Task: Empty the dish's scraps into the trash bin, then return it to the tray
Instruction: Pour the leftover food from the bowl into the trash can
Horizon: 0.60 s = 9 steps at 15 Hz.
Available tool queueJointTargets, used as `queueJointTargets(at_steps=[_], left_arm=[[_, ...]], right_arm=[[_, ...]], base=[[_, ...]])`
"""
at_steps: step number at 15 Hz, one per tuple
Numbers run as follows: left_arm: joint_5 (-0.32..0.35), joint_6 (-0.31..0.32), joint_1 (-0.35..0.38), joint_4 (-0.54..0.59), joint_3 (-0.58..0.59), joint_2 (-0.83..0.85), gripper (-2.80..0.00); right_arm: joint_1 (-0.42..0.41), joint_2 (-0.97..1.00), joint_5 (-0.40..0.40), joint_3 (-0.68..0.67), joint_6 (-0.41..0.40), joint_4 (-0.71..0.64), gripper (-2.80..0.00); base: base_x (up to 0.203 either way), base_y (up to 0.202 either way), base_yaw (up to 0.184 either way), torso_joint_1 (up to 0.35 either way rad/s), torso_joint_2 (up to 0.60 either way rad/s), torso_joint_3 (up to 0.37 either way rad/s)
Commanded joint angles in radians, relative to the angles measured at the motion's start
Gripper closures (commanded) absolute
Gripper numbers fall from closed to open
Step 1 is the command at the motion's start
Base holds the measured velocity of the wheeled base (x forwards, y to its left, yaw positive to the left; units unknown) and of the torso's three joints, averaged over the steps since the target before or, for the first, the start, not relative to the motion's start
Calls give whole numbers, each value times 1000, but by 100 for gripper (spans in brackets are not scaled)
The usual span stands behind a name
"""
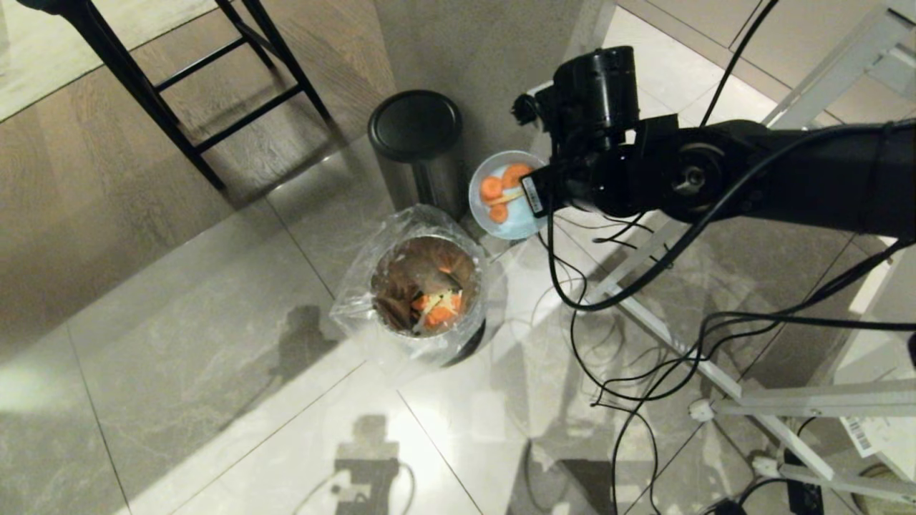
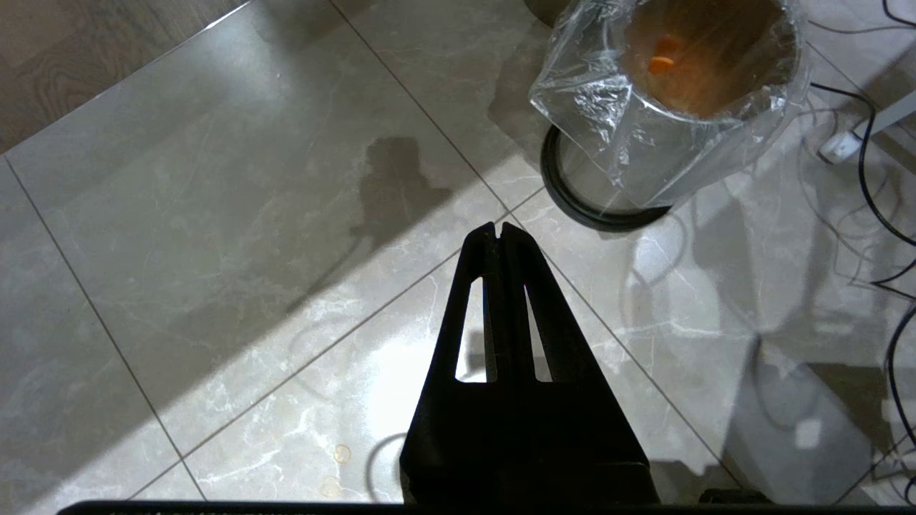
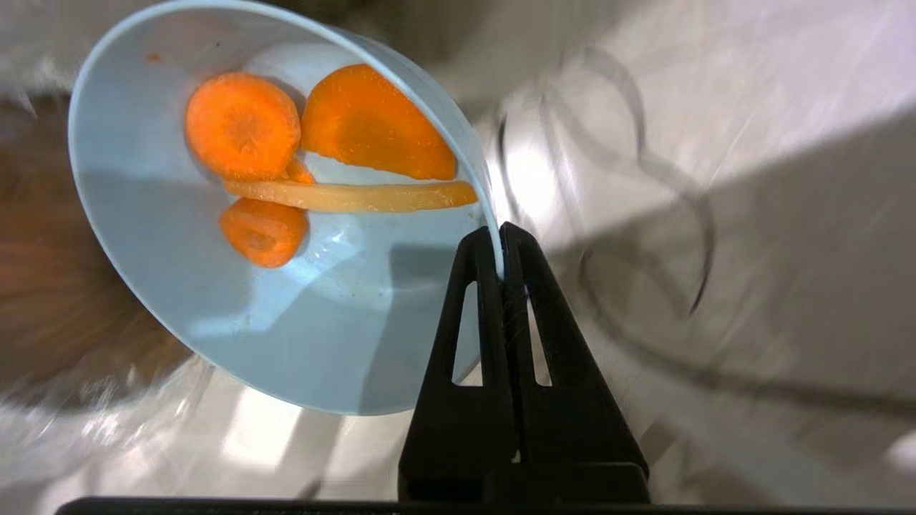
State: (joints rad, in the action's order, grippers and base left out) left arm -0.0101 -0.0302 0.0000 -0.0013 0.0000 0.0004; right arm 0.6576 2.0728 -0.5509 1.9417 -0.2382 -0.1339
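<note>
- While the chair legs (image 1: 215, 93) stand far left on the wooden floor, the rest of the scene sits on pale glossy floor tiles (image 1: 179, 343).
- Left hand (image 2: 501, 230): seen only in its own wrist view, it hangs over the tiles with its two black fingers pressed together and nothing between them; the lined bin lies beyond it.
- Near the middle stands the trash bin (image 1: 427, 286), a small round metal bin wrapped in a crinkled clear plastic bag, brownish inside, with orange and pale bits already lying in it.
- Just behind it, farther away, is a steel cylinder bin with a black domed lid (image 1: 415, 125).
- To the right of that lid and beyond the lined bin's right edge is the dish (image 1: 504, 197), a small round light-blue bowl with smooth plain sides, held in the air and tilted.
- The scraps (image 3: 308, 157) lie inside it: three orange carrot slices, two round and one a larger wedge shape, with one pale yellowish strip laid across them.
- Right hand (image 3: 501, 247): its black fingers are clamped tight on the bowl's thin rim, at the bowl's right side in the head view.
- Right arm (image 1: 751, 179): it reaches in level from the right edge.
- Below it, black cables (image 1: 644, 343) loop over the tiles and across a white metal frame (image 1: 715, 379).
</note>
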Motion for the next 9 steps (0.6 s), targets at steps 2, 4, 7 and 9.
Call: queueJointTargets(at_steps=[2, 4, 7, 9], left_arm=[[-1, 0, 0, 0, 0, 0, 0], [-1, 0, 0, 0, 0, 0, 0], [-1, 0, 0, 0, 0, 1, 0], [-1, 0, 0, 0, 0, 1, 0]], right_arm=[[26, 26, -6, 0, -114, 105, 0], [41, 49, -6, 0, -240, 220, 0], [60, 100, -4, 0, -493, 465, 0], [78, 140, -3, 0, -600, 598, 0]], base=[[0, 0, 0, 0, 0, 0], [0, 0, 0, 0, 0, 0], [0, 0, 0, 0, 0, 0], [0, 0, 0, 0, 0, 0]])
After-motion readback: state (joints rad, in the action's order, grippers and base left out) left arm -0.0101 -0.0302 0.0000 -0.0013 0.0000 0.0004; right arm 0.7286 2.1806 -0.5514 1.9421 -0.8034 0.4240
